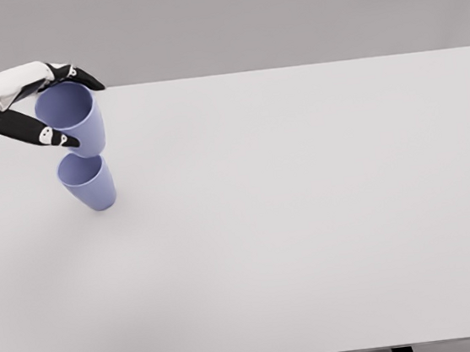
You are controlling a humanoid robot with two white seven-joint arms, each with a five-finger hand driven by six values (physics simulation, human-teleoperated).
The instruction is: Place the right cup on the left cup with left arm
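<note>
Cup in my left hand (pixel 40 109) first: the held cup (pixel 71 118) sits in the upper left of the frame, mouth up, tilted a little. My dark fingers (pixel 79 75) wrap its far rim and my thumb presses its near side, so the hand is closed around it near the top. That leaves the base free to go into something. Directly below stands the other cup (pixel 89 182) on the table (pixel 308 219), also mouth up. The held cup's base meets the lower cup's rim; I cannot tell whether it has entered the mouth or only touches it. I judge this is the lowering step, with the release not yet made. Both cups lean alike in this view, which should help them nest. My right arm is out of sight.
</note>
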